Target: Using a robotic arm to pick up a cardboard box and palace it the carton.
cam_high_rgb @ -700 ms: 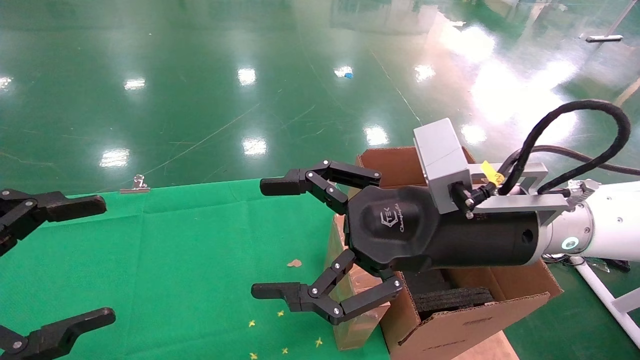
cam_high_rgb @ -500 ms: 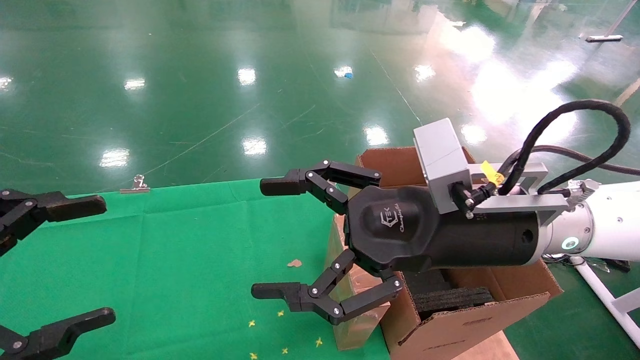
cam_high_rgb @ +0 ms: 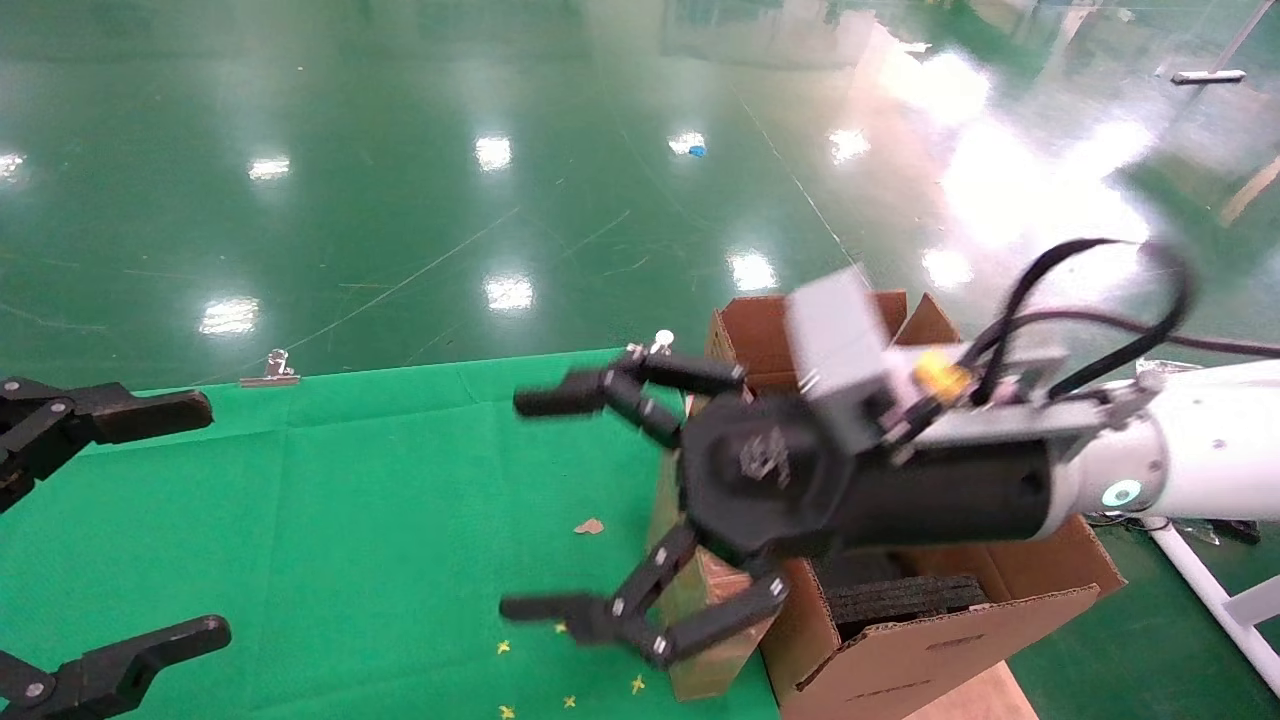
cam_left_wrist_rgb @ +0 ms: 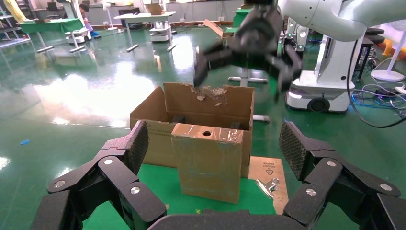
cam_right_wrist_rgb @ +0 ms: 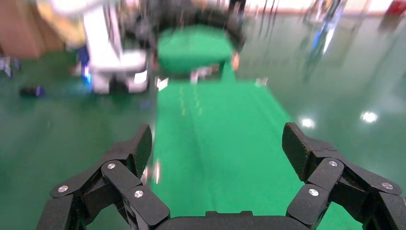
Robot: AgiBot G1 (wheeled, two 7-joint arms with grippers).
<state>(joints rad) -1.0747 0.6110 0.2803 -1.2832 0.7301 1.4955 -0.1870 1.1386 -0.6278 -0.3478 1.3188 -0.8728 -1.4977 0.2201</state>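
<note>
The robotic arm (cam_high_rgb: 1210, 460) reaches in from the right. Its right gripper (cam_high_rgb: 528, 505) is open and empty, above the green cloth and just left of the carton. It also shows in the left wrist view (cam_left_wrist_rgb: 242, 75), hanging above the carton. The cardboard box (cam_high_rgb: 710, 660) stands upright on the cloth against the carton's side, its hole face up (cam_left_wrist_rgb: 208, 163). The carton (cam_high_rgb: 940, 640) is open, with a ragged right flap (cam_left_wrist_rgb: 210, 93). My left gripper (cam_high_rgb: 200, 520) is open and empty at the far left, facing the box (cam_left_wrist_rgb: 215, 143). The right wrist view (cam_right_wrist_rgb: 218, 143) shows only cloth between the jaws.
Black foam blocks (cam_high_rgb: 900, 598) lie inside the carton. A metal binder clip (cam_high_rgb: 270, 370) holds the cloth's far edge; another (cam_left_wrist_rgb: 267, 184) lies beside a brown flap (cam_left_wrist_rgb: 265, 165). The green cloth (cam_high_rgb: 350, 500) covers the table. Shiny green floor lies beyond.
The right gripper has dropped a little, blurred by motion, jaws still open. The left gripper and the cardboard box have not moved.
</note>
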